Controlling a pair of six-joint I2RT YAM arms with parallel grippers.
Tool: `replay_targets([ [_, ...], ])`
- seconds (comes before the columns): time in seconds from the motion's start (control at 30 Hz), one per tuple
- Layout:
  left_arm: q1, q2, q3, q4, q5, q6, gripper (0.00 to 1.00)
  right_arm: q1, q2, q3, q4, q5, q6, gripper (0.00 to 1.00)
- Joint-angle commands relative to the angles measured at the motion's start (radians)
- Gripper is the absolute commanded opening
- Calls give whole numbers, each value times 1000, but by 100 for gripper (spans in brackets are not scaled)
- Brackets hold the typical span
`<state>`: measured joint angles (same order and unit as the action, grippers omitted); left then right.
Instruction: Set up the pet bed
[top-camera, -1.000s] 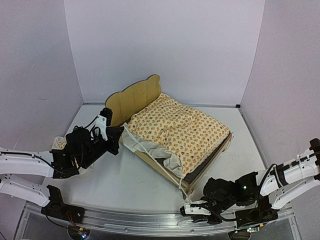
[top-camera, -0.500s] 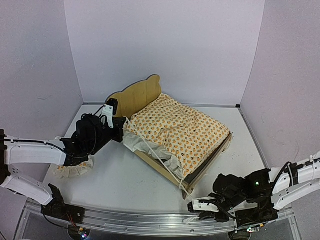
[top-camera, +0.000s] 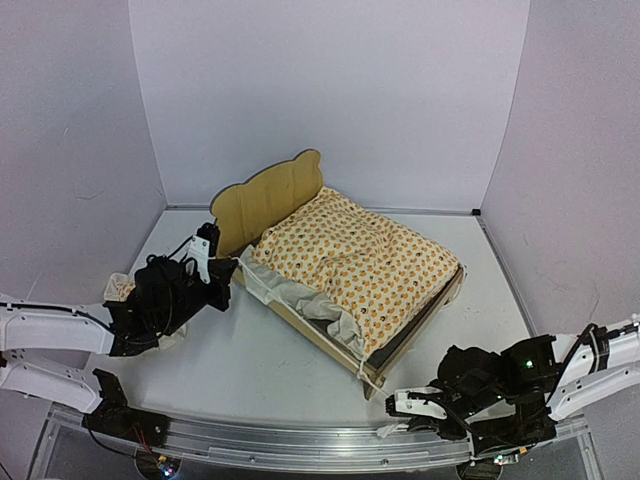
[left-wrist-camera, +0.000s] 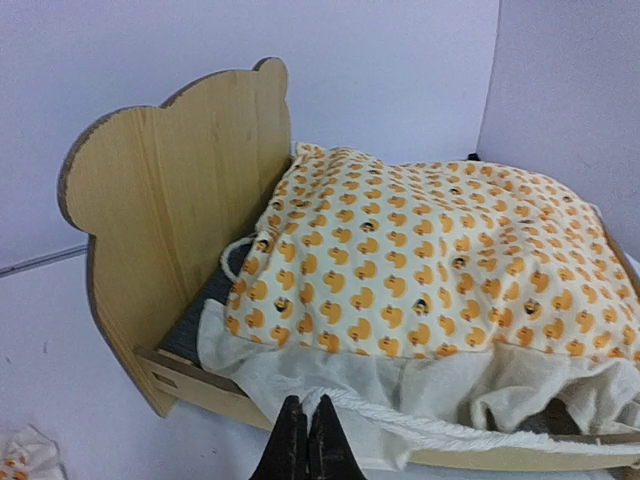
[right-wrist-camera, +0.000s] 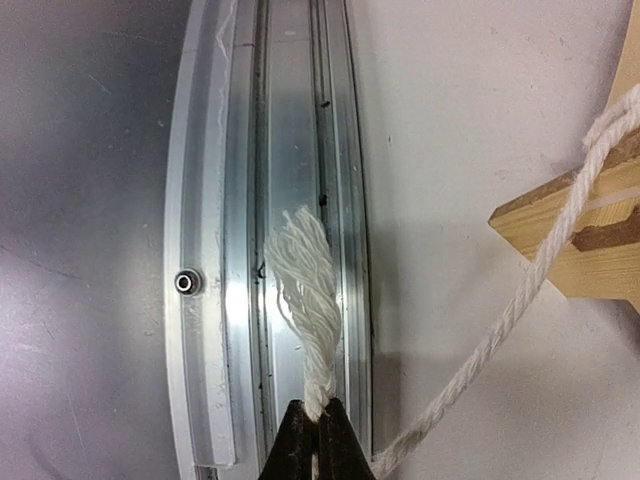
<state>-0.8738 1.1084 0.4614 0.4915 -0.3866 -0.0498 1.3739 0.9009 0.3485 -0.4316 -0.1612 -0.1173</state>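
The left tool (left-wrist-camera: 307, 440) is pinched shut on a white tie cord (left-wrist-camera: 400, 415) hanging from the near edge of the orange-patterned cover (left-wrist-camera: 420, 260). The pet bed (top-camera: 270, 195) sits mid-tabletop (top-camera: 250, 355), its headboard toward the back left and the cover spread over it. Beside the bed's near corner, the right tool (right-wrist-camera: 315, 440) is clamped on a frayed cord (right-wrist-camera: 308, 290) over the metal rail (right-wrist-camera: 230, 200).
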Motion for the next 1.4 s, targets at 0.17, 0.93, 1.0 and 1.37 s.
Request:
replay_targets([
  [0.17,-190,50,-181,-14,-33,-398,0,-13,332,330,-122,105,24,5],
  [0.93,-149,-132,128,-468,113,-408,93,-703,345,732,-682,247,829,98],
  [1.0,-126,-109,146,-509,134,-448,93,-745,416,763,-674,281,890,98],
  [1.37,-117,-132,107,-725,-71,-532,93,-782,654,816,-587,354,1038,89],
])
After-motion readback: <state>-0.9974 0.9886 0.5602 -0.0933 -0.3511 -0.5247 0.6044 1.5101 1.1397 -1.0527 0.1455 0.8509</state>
